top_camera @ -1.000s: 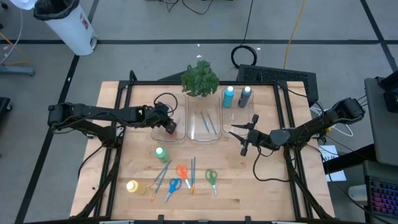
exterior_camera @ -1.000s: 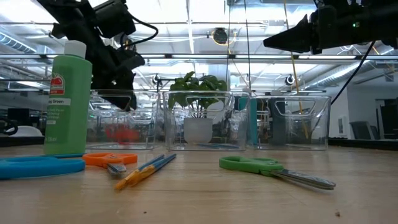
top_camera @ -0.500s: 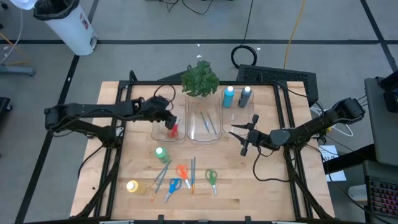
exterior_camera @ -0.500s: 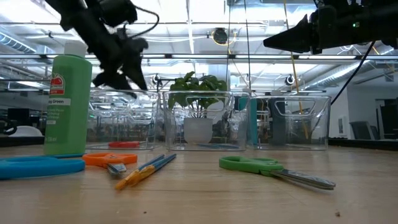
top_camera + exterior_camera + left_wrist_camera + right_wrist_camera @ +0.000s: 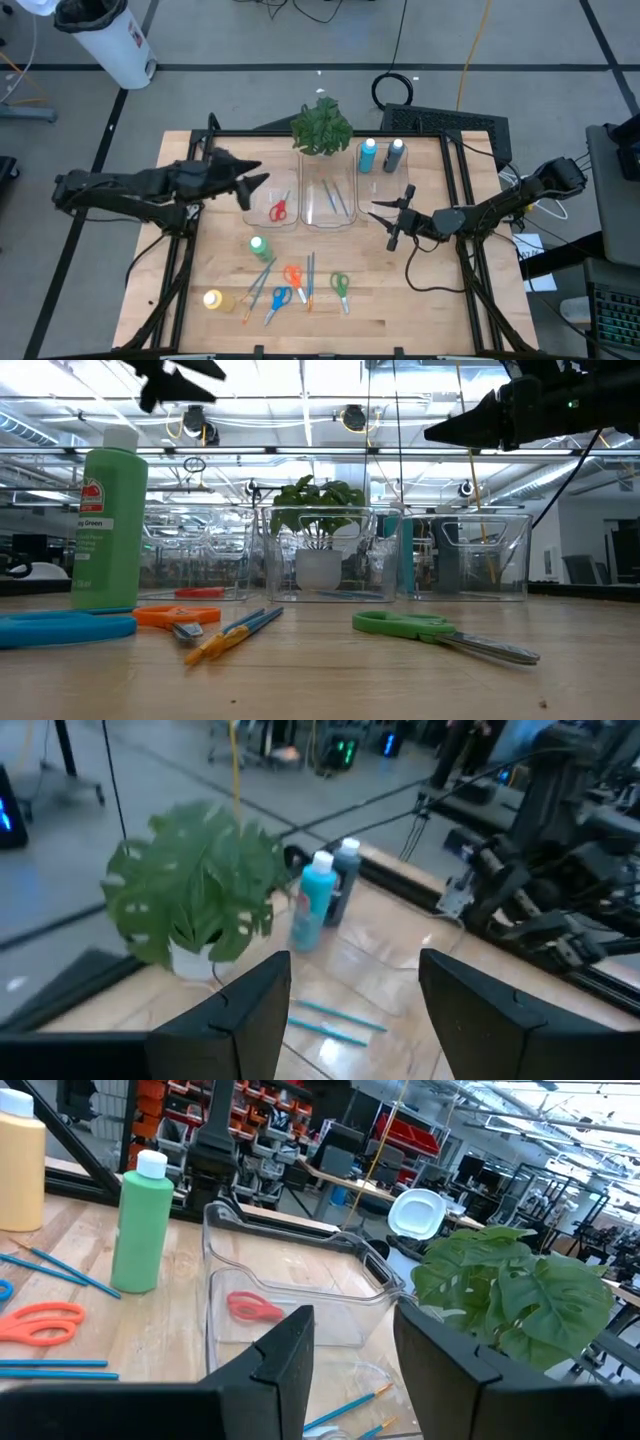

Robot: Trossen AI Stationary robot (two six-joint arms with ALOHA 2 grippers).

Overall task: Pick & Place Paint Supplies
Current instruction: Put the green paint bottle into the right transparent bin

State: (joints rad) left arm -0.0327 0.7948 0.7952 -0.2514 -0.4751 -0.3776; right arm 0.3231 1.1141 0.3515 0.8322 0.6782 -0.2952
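My left gripper [image 5: 256,176] hangs open and high, over the left part of the left clear bin [image 5: 250,212]; the low view shows it near the top [image 5: 182,374]. Red-handled scissors [image 5: 279,210] lie flat on that bin's floor [image 5: 253,1306]. My right gripper [image 5: 384,214] waits open by the right bin, which holds a light blue bottle [image 5: 368,153] and a dark bottle [image 5: 394,155]. Two blue brushes [image 5: 333,197] lie in the middle bin. On the table are a green bottle [image 5: 259,247], a yellow bottle [image 5: 213,299], orange [image 5: 293,275], blue [image 5: 279,297] and green scissors [image 5: 340,286], and brushes [image 5: 310,276].
A leafy plant [image 5: 321,127] stands at the far edge behind the middle bin. The three bins sit side by side across the table's far half. A black frame [image 5: 203,150] runs along the table's sides. Bare wood lies near the right edge [image 5: 420,290].
My left gripper let go of the red scissors inside the left bin, then rose out of it and drew back toward the table's left edge. The scissors now lie on the bin's floor. My right arm has kept still.
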